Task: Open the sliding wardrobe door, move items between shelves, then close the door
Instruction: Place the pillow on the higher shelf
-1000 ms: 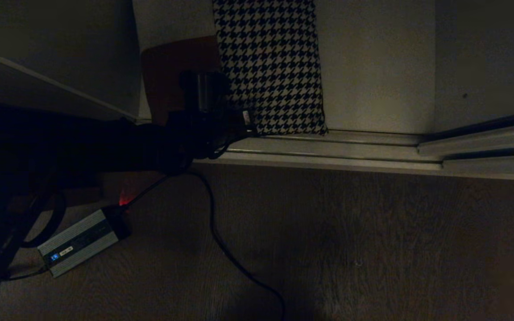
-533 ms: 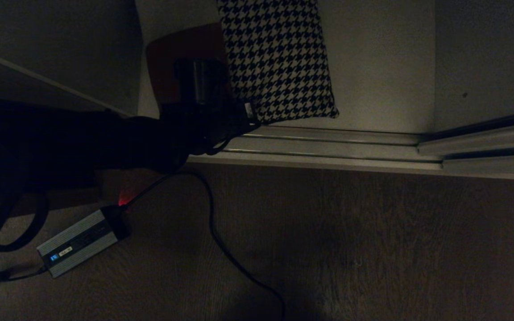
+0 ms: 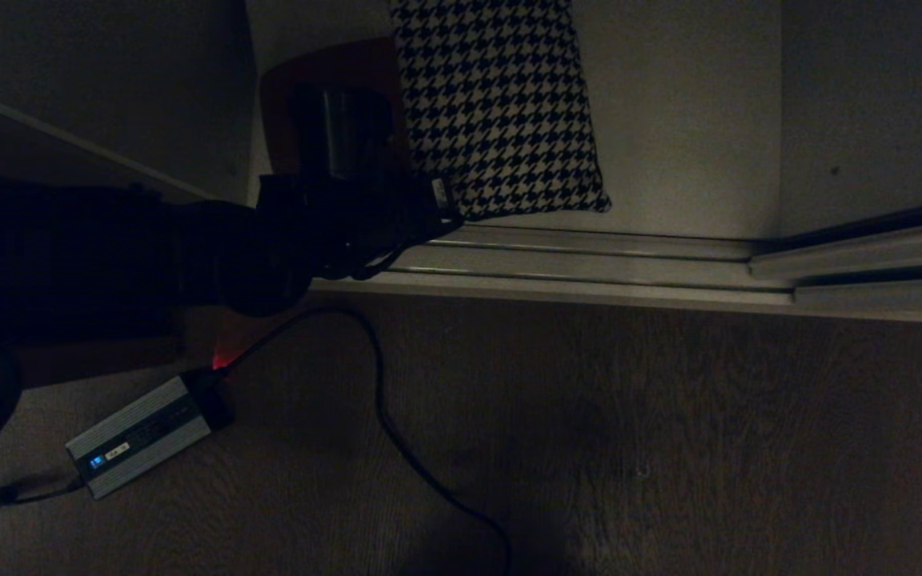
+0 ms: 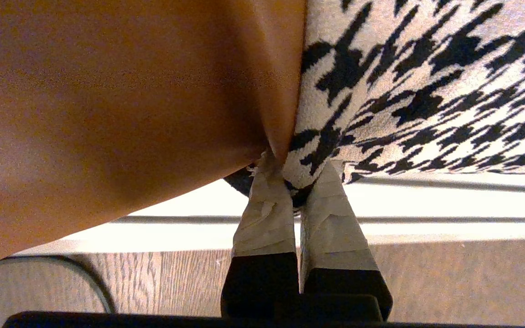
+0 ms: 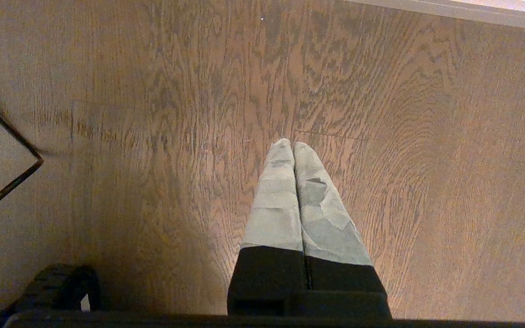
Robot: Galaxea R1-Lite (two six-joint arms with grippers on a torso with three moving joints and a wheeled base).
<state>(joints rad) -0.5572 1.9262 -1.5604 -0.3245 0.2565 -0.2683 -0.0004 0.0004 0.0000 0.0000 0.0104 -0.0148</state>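
Note:
The black-and-white houndstooth cushion (image 3: 501,112) with a rust-orange back (image 4: 107,91) stands in the open wardrobe, on its pale bottom shelf (image 3: 677,120). My left gripper (image 4: 296,175) is shut on the cushion's near left corner, pinching the seam where the two fabrics meet. In the head view the left arm comes in from the left, and the left gripper (image 3: 421,204) is at that corner, just above the rails. A pale sliding door panel (image 3: 877,104) stands at the right. My right gripper (image 5: 293,146) is shut and holds nothing, hanging over the wood floor, outside the head view.
Silver floor rails (image 3: 589,264) run along the wardrobe front. On the dark wood floor lie a silver power brick (image 3: 141,436) with a blue light and a black cable (image 3: 385,416) looping toward the arm. Another pale panel (image 3: 93,80) stands at the left.
The left gripper has closed on the cushion's corner and lifted it. The cushion's near edge has risen off the rail line and tilted, and the arm has pulled slightly left.

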